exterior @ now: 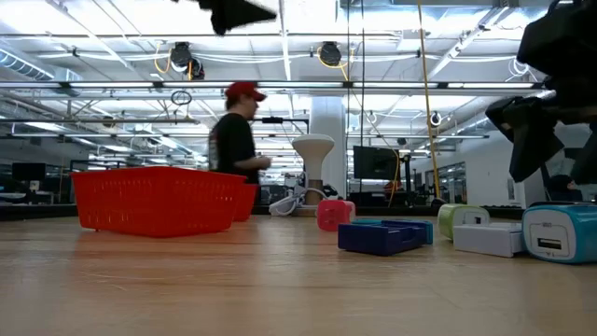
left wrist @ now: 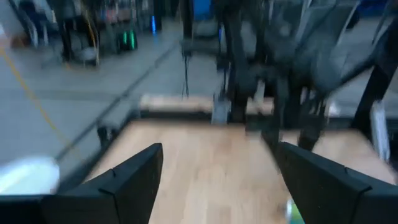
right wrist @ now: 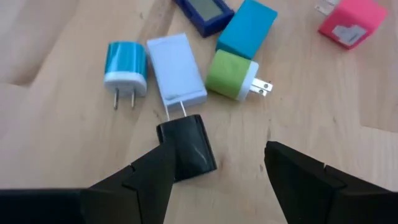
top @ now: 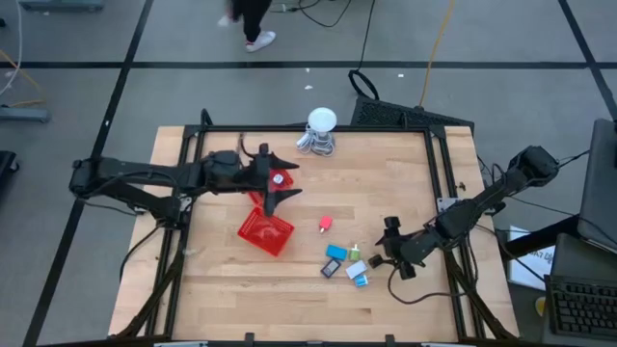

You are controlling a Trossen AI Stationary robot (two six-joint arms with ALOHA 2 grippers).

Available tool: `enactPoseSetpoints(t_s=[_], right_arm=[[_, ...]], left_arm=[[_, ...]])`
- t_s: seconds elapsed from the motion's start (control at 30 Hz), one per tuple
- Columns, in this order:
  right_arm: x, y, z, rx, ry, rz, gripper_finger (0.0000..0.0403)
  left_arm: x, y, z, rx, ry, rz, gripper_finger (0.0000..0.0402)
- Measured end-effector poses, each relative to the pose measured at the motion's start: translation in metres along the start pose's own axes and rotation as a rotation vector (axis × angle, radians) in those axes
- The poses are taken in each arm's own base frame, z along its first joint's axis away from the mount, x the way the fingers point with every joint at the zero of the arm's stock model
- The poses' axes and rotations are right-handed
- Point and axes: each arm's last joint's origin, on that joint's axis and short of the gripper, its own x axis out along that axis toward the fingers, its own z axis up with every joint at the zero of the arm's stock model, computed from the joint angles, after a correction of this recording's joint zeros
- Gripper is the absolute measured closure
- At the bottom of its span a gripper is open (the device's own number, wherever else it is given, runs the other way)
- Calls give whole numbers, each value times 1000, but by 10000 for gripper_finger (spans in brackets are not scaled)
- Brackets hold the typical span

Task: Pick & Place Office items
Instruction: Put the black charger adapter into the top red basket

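- The right gripper hangs low over a cluster of small chargers at the table's right front, jaws parted and closed on nothing; a black charger lies on the wood against one finger.
- Just beyond it lie a white charger, a green one, a blue-and-white one, a light blue block and a dark blue piece, with a pink-red cube a little apart.
- The left gripper hovers over the red baskets on the table's left side, fingers spread wide and empty (a small red-and-white spot shows beneath it, too small to name).
- Progress, judging by what shows: most pieces sit loose on the wood and nothing is visibly in the nearer basket, so the bulk of the sorting appears to remain.
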Motion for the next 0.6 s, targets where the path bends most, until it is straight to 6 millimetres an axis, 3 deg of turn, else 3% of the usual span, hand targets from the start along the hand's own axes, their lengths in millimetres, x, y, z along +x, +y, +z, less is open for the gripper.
enactPoseSetpoints(t_s=[0.37, 0.6], right_arm=[[35, 11, -5, -29, 55, 95, 175], [37, 12, -4, -62, 35, 95, 181]], left_arm=[[5, 5, -3, 3, -5, -91, 73], [4, 5, -2, 0, -10, -91, 90]])
